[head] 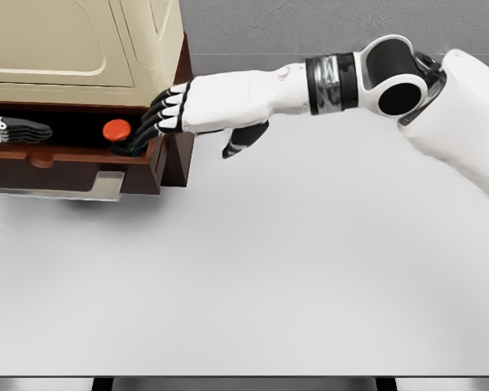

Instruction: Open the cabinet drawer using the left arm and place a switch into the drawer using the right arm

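Note:
A cream cabinet (81,49) stands at the table's far left with its brown drawer (73,159) pulled out. The switch (117,129), a red round button on a dark base, sits inside the drawer at its right end. My right hand (169,114) reaches over the drawer's right corner. Its fingers (151,122) point down beside the switch, touching or nearly touching the base. The thumb (243,140) hangs well apart, outside the drawer. My left hand (12,130) enters at the left edge, fingers stretched flat across the drawer opening, with most of the hand out of frame.
The white table (269,277) spreads in front of and to the right of the cabinet. A metal handle plate (65,187) juts from the drawer front. My right forearm (334,81) crosses above the table's far side.

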Controlling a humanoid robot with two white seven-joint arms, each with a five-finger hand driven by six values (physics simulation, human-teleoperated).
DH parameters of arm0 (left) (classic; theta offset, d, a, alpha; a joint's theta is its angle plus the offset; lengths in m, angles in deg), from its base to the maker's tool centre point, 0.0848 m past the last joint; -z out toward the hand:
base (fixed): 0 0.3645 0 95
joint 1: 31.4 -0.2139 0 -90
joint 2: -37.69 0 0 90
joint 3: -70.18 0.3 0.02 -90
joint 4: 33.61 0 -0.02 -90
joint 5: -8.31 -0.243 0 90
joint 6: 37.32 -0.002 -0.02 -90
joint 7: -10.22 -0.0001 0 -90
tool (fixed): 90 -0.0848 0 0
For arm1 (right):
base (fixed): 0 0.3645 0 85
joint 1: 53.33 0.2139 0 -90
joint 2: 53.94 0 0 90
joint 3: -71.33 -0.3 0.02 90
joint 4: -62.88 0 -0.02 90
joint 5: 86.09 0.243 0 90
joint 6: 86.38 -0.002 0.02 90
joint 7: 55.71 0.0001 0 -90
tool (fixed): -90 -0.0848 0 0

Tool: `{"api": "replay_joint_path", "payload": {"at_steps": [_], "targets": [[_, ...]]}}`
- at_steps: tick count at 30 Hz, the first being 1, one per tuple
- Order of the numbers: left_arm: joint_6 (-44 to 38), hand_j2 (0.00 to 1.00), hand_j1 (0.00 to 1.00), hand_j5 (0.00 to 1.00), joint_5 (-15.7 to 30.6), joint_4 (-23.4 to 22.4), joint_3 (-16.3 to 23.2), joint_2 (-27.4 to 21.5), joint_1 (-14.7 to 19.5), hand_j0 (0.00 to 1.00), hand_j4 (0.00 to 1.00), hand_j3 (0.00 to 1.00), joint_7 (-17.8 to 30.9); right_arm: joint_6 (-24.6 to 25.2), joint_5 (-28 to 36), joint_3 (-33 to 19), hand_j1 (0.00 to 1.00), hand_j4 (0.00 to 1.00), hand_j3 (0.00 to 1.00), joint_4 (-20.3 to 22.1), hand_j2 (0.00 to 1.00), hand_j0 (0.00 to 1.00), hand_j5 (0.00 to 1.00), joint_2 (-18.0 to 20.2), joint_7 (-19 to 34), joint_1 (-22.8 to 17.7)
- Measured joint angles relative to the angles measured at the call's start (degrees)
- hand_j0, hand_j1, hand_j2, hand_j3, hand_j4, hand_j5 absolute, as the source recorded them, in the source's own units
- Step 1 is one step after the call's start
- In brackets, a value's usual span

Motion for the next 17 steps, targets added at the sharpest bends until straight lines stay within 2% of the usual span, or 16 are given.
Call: {"api": "replay_joint_path", "payload": {"at_steps": [3, 5, 7, 8, 11, 17], "targets": [[3.3, 1.0, 1.0, 1.0, 0.09, 0.0, -0.93, 0.3, 1.12, 1.0, 1.0, 1.0, 0.0, -0.07, 4.02, -2.41, 1.0, 1.0, 1.0, 0.51, 1.0, 1.0, 1.0, 8.71, -0.01, -5.0], [4.19, 1.0, 1.0, 1.0, 0.27, 0.01, -1.39, 3.83, 4.77, 1.0, 1.0, 1.0, 0.0, -0.1, 5.41, -4.21, 1.0, 1.0, 1.0, 0.58, 1.0, 1.0, 1.0, 13.96, 0.0, -7.47], [4.67, 1.0, 1.0, 1.0, 0.27, 0.01, -1.55, 8.45, 6.14, 1.0, 1.0, 1.0, 0.0, -0.09, 6.15, -5.35, 1.0, 1.0, 1.0, 0.46, 1.0, 1.0, 1.0, 18.28, 0.0, -8.18], [4.82, 1.0, 1.0, 1.0, 0.16, 0.03, -1.58, 10.92, 6.56, 1.0, 1.0, 1.0, 0.0, -0.12, 6.32, -6.1, 1.0, 1.0, 1.0, 0.41, 1.0, 1.0, 1.0, 19.84, 0.0, -10.02], [5.05, 1.0, 1.0, 1.0, -0.46, 0.04, -1.5, 17.2, 6.9, 1.0, 1.0, 1.0, 0.0, -0.09, 6.75, -8.1, 1.0, 1.0, 1.0, -0.42, 1.0, 1.0, 1.0, 23.06, 0.0, -11.52], [5.18, 1.0, 1.0, 1.0, -2.74, 0.08, -0.84, 27.12, 7.52, 1.0, 1.0, 1.0, 0.01, -0.07, 7.02, -9.11, 1.0, 1.0, 1.0, -2.66, 1.0, 1.0, 1.0, 25.48, -0.01, -12.48]]}}
